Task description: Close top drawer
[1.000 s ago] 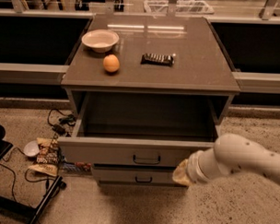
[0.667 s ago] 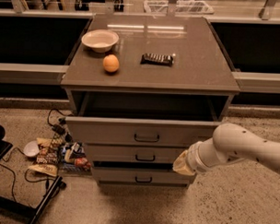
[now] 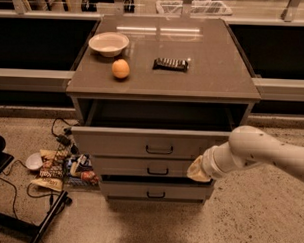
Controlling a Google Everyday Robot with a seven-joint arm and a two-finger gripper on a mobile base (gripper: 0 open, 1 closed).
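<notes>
Tool: the tool [image 3: 199, 170] sits low at the right end of the drawer fronts, just under the lower right corner of the top drawer's panel.
Tool state: cannot tell whether it is apart or together.
Arm: the pale arm [image 3: 263, 153] reaches in from the right.
Top drawer: the top drawer [image 3: 116, 141] is partly pulled out, with a dark gap behind its front, under the tabletop [image 3: 219, 71].
Handling: probably a stiff box on slides that moves straight back under a light, steady push. A push far off centre may skew it.
Where to press: flat on the smooth front, near the handle [image 3: 159, 150]; no grasp seems needed.
Above: a bowl [image 3: 108, 43], an orange [image 3: 121, 69] and a dark packet [image 3: 170, 64]. A hard slam could roll the orange.
</notes>
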